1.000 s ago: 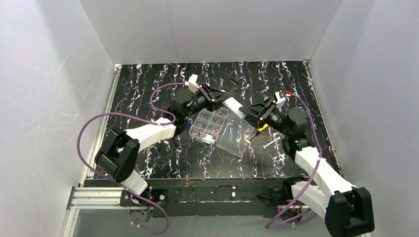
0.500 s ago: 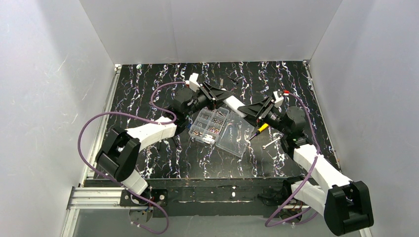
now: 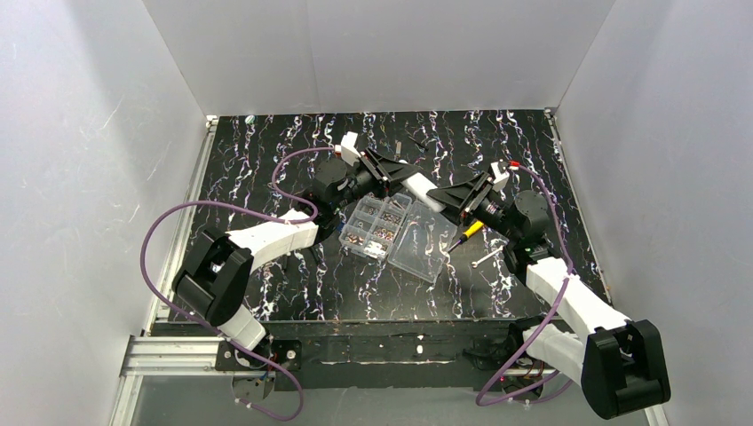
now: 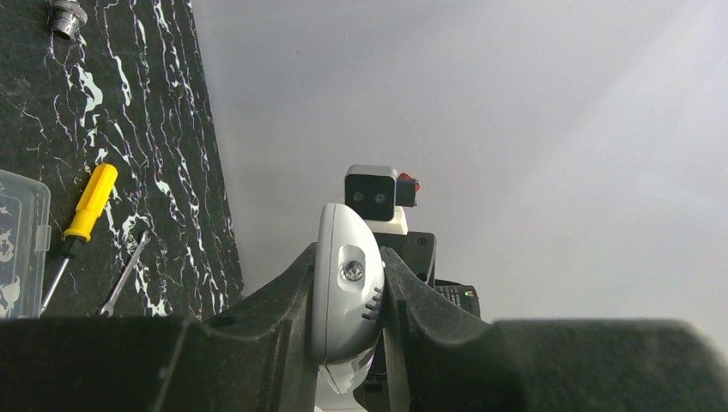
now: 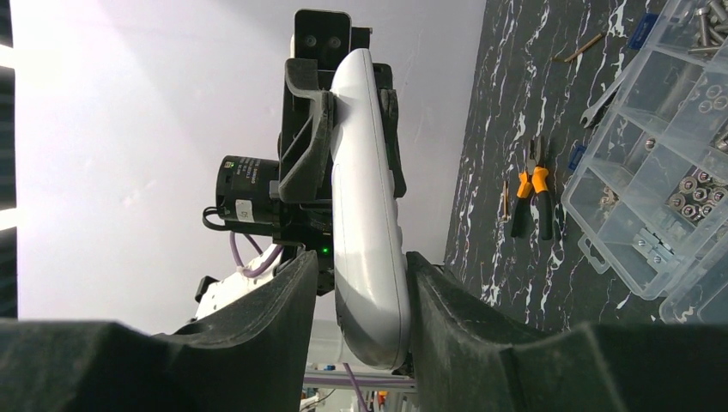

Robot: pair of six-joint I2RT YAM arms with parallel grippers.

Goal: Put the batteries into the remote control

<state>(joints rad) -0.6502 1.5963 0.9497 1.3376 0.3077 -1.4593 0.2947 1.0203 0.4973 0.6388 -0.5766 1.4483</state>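
The slim white remote control (image 3: 424, 193) hangs in the air over the middle of the table. My left gripper (image 3: 401, 180) is shut on its one end, pinching the casing (image 4: 343, 292) between both fingers. My right gripper (image 3: 447, 201) is open around the other end (image 5: 365, 215). One of its fingers (image 5: 433, 300) rests against the casing, while a narrow gap shows at the other finger (image 5: 283, 300). The two grippers face each other along the remote. The batteries are out of view.
A clear compartmented screw box (image 3: 391, 229) lies open below the remote. A yellow-handled screwdriver (image 3: 468, 232) and a small wrench (image 3: 487, 257) lie to its right. Orange-handled pliers (image 5: 532, 197) lie on the black marbled table (image 3: 266, 169). White walls enclose three sides.
My right gripper's jaws have narrowed around the remote's end, and the right arm has edged closer. The left gripper keeps its hold on the remote.
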